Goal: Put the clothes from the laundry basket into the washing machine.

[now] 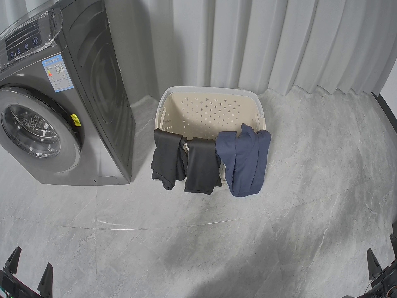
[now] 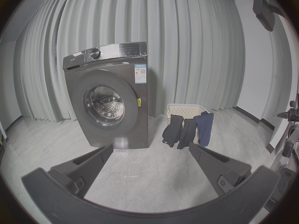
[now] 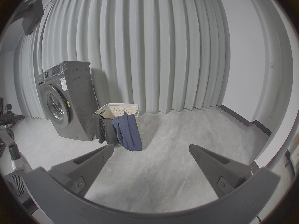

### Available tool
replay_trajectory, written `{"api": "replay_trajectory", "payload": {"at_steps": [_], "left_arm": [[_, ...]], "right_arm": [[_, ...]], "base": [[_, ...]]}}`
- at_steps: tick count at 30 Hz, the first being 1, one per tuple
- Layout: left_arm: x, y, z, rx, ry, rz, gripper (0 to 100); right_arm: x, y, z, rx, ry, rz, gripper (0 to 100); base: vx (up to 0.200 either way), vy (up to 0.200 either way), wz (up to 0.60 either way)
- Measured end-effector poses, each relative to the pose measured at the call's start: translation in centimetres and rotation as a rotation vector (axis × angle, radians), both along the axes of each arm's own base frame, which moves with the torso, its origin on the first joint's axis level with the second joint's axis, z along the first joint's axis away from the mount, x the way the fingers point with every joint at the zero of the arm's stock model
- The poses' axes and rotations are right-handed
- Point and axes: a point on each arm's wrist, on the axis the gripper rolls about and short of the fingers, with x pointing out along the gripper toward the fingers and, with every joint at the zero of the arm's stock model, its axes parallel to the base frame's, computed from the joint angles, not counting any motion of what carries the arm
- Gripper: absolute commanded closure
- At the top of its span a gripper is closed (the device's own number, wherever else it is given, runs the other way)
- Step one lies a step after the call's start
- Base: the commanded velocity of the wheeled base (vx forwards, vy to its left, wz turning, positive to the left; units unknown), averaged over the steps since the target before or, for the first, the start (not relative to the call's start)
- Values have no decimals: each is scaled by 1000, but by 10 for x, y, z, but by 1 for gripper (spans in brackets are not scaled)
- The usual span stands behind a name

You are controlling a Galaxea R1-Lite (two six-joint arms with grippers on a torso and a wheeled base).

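Note:
A cream laundry basket stands on the floor beside a dark grey washing machine whose round door is closed. Over the basket's near rim hang two dark grey garments and a navy blue garment. My left gripper sits low at the near left, open and holding nothing. At the near right my right gripper is open too, far from the basket. The left wrist view has the machine and basket ahead; the right wrist view has the basket and blue garment.
Grey marble-patterned floor spreads wide between me and the basket. Pale pleated curtains hang behind the basket and machine. A dark skirting edge runs along the far right wall.

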Motion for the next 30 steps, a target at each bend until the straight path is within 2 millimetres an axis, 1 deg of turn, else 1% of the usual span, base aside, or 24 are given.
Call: {"api": "replay_trajectory", "payload": {"at_steps": [3, 15, 27, 30], "left_arm": [[0, 0, 0, 0, 0, -1, 0], [0, 0, 0, 0, 0, -1, 0], [0, 0, 0, 0, 0, 0, 0], [0, 0, 0, 0, 0, -1, 0]], "right_arm": [[0, 0, 0, 0, 0, 0, 0], [0, 0, 0, 0, 0, 0, 0], [0, 0, 0, 0, 0, 0, 0], [0, 0, 0, 0, 0, 0, 0]], "base": [[0, 0, 0], [0, -200, 0], [0, 0, 0], [200, 0, 0]]}}
